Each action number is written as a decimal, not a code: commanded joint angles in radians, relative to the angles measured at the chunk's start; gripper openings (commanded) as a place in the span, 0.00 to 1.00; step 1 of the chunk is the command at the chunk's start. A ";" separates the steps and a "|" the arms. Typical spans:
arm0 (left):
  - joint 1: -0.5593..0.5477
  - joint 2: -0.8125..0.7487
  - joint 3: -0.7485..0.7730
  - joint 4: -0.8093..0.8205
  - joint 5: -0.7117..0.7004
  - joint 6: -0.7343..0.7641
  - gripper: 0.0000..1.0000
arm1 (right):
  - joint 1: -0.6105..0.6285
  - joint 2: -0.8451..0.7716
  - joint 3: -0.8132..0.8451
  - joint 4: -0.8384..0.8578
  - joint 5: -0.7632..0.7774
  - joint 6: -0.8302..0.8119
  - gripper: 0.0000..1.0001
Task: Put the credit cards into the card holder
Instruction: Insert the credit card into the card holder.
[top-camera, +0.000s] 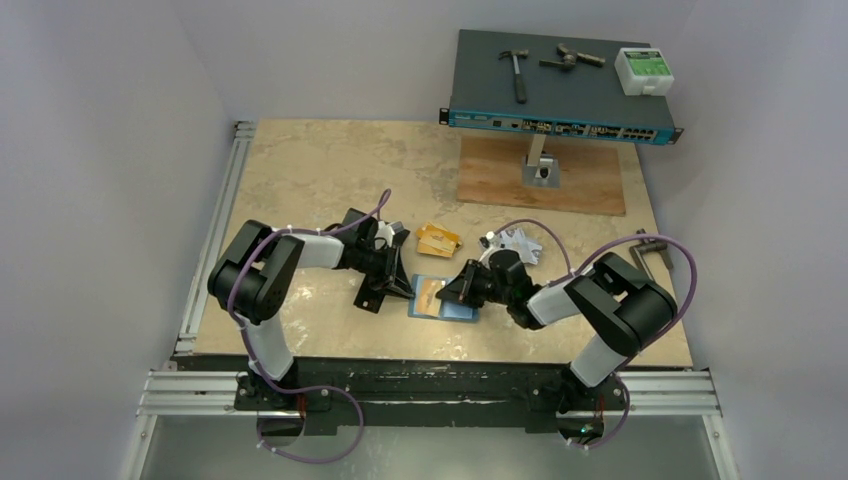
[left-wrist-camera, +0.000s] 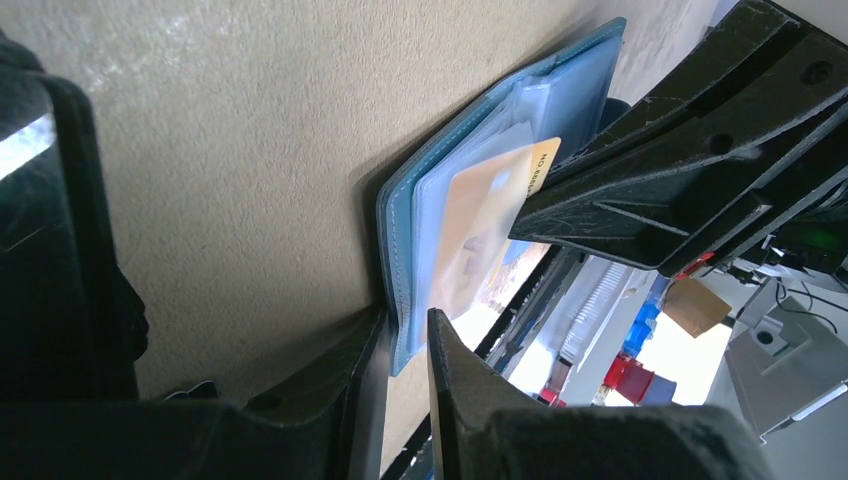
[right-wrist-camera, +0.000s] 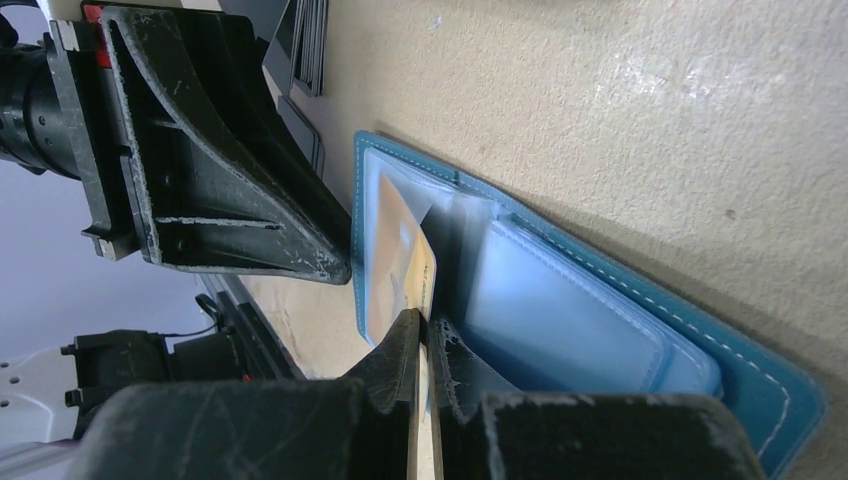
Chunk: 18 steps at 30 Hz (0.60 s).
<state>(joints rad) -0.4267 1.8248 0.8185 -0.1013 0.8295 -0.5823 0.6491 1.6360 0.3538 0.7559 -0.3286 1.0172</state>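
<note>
My right claw (right-wrist-camera: 425, 330) is clamped on an orange-gold card (right-wrist-camera: 400, 250) — its far end sits inside a clear pocket of the card holder (right-wrist-camera: 600, 320), which lies open on the worktop (top-camera: 330, 170). My left claw (left-wrist-camera: 405, 322) is narrow — pinching the holder's edge.

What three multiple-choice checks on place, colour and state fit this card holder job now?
1. The card holder lies: A on the table between left claw and right claw; B at its far corner; C lifted clear.
2. The right claw's card is: A black; B silver; C orange-gold.
3. The card holder is: A snapped shut; B open; C standing upright.
Answers: A, top view shows it between the claws; C, both wrist views show orange-gold; B, its clear pockets lie exposed.
</note>
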 joint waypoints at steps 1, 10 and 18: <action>-0.004 -0.042 0.026 0.005 0.026 0.006 0.19 | 0.004 0.004 0.032 -0.103 0.029 -0.069 0.00; -0.006 -0.047 0.025 0.005 0.028 0.010 0.17 | 0.005 -0.017 0.042 -0.180 0.058 -0.088 0.42; -0.006 -0.045 0.028 0.001 0.024 0.014 0.16 | 0.038 -0.133 0.090 -0.391 0.149 -0.138 0.67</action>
<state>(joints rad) -0.4278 1.8187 0.8196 -0.1013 0.8333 -0.5819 0.6621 1.5200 0.4038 0.5789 -0.2840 0.9512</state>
